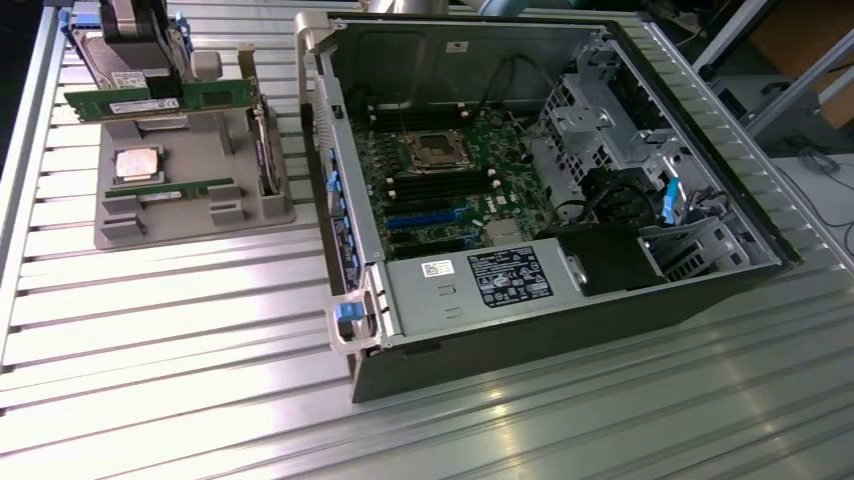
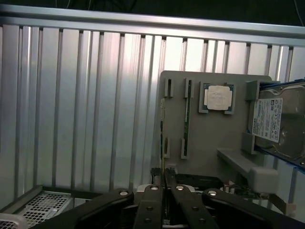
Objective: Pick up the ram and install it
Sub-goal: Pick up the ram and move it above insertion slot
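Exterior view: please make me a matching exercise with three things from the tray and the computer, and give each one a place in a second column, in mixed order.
Things:
1. ram
2. processor chip
3. power supply

Places:
A. inside the open computer case
B. held between the fingers
C. lying flat on the gray tray, next to a second ram

Right pairs: 1-B, 2-C, 3-A
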`<state>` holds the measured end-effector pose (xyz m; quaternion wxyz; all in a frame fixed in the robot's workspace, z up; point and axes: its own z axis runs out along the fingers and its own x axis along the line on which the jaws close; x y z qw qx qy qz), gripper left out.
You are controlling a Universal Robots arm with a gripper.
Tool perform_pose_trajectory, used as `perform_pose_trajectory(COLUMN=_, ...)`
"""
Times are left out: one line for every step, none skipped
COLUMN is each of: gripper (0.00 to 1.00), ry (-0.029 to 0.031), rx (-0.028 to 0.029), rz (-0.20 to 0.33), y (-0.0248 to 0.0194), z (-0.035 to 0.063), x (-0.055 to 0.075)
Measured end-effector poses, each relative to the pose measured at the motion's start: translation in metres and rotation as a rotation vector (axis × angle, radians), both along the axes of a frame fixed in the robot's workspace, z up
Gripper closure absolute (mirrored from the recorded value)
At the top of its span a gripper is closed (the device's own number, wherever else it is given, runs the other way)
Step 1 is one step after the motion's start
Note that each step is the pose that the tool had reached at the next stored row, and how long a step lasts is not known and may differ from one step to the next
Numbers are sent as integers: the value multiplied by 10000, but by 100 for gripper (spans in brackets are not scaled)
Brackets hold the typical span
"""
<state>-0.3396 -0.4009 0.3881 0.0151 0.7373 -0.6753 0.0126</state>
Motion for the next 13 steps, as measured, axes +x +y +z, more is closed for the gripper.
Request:
perform_pose_trajectory(gripper=87, ry=1, rx=-21, rz=0, y=0, z=0, x=23)
perform_pose_trajectory(gripper=87, ry=0, rx=-33, rz=0, y=0, z=0, x=36)
perform_pose_trajectory(gripper=87, ry=0, rx=-44, rz=0, y=0, z=0, x=47)
perform_pose_trajectory(gripper=87, ry=0, rx=-62, rz=0, y=0, z=0, x=66)
perform_pose_trajectory(gripper=87, ry=0, rx=-95, rz=0, y=0, z=0, x=97)
perform_pose_trajectory(gripper=87, ry=0, rx=-111, rz=0, y=0, z=0, x=111)
perform_pose_trajectory(gripper=87, ry=1, rx=-130, rz=0, y=0, z=0, x=129)
perform_pose_trajectory(gripper=87, ry=0, rx=-145, rz=-1, y=0, z=0, x=143)
perform_pose_trajectory(gripper=87, ry=0, rx=-154, rz=-1, y=0, z=0, x=152)
perform_pose_trajectory(gripper=87, ry=1, rx=-168, rz=-1, y=0, z=0, x=167)
perform_pose_trajectory(gripper=87, ry=0, rx=-176, rz=-1, y=0, z=0, x=179)
perform_pose_trajectory(gripper=87, ry=-1, rx=-179, rz=-1, y=0, z=0, x=188)
perform_pose_trajectory(gripper=87, ry=0, rx=-183, rz=0, y=0, z=0, x=197)
